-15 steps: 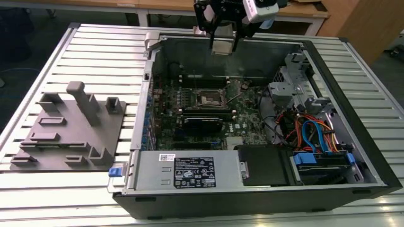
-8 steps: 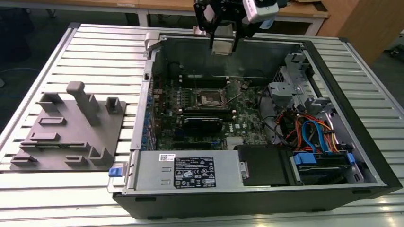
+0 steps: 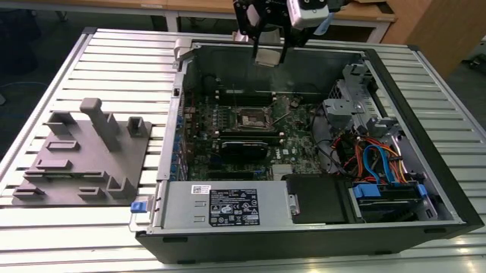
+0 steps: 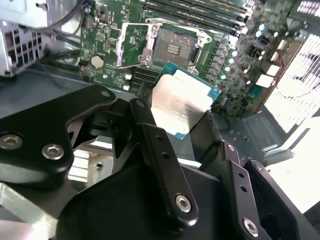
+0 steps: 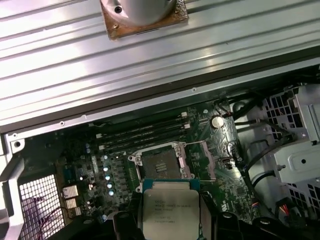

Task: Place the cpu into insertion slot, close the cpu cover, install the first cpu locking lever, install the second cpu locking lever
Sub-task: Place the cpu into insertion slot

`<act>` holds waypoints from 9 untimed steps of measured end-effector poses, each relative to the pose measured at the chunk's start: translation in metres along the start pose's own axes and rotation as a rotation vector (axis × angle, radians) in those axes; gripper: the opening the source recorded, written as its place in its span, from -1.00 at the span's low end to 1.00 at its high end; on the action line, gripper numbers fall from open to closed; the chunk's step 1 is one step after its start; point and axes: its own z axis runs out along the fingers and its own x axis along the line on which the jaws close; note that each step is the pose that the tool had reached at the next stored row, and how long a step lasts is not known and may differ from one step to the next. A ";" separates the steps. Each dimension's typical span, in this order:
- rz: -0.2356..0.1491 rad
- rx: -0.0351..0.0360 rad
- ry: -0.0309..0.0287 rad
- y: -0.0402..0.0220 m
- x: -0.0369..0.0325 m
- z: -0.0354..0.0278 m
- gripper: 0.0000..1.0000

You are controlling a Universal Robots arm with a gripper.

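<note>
The jaws gripped the cpu [image 5: 170, 210] by its edges, high above the open computer case [image 3: 304, 247]; below, the insertion slot [image 5: 161, 165] lay bare, its cpu cover [image 4: 119, 47] swung open.

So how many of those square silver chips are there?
1. The cpu is clamped in the gripper, in the air above the open computer case; the insertion slot on the board is empty. More could be hidden elsewhere in the case.
</note>
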 end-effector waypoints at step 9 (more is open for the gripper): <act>0.008 -0.0002 -0.0007 0.0000 0.0000 0.0000 0.08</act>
